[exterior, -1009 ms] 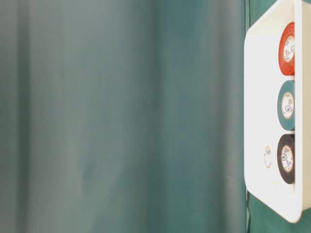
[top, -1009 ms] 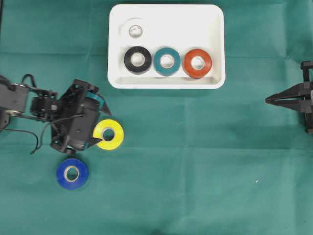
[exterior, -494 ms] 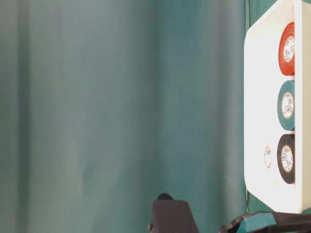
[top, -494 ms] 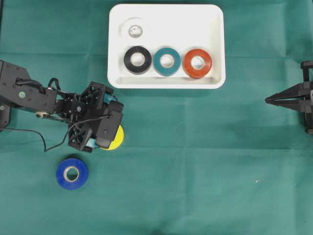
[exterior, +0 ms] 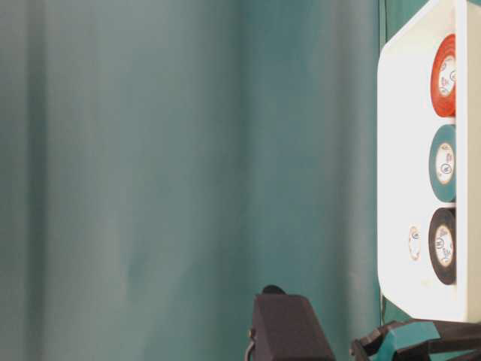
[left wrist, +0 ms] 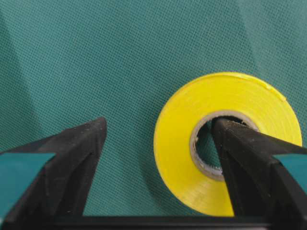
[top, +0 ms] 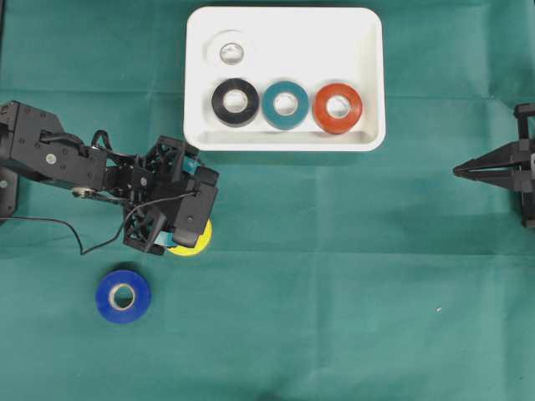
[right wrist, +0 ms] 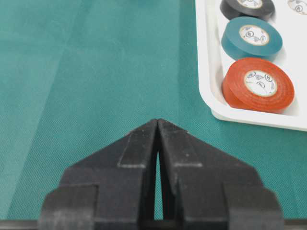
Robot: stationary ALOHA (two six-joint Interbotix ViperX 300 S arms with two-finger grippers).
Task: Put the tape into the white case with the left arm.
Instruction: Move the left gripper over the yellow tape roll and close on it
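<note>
Gripper [left wrist: 158, 139] of the left arm straddles the yellow tape's [left wrist: 184, 143] wall near the case [top: 372, 125], jaws apart, one finger [left wrist: 240, 153] inside the core; an uneven pinch could tip or flick it away.

I am seeing the black left arm [top: 58, 159] reaching in from the left edge, its gripper [top: 180, 230] covering most of a yellow tape roll [top: 199, 242] lying on the green cloth [top: 351, 284]. A blue tape roll [top: 123, 296] is sitting nearby. The shallow white rectangular plastic case [top: 368, 50] is holding 4 rolls. The all-black right gripper [top: 465, 172] is resting at the right edge, tips together.
</note>
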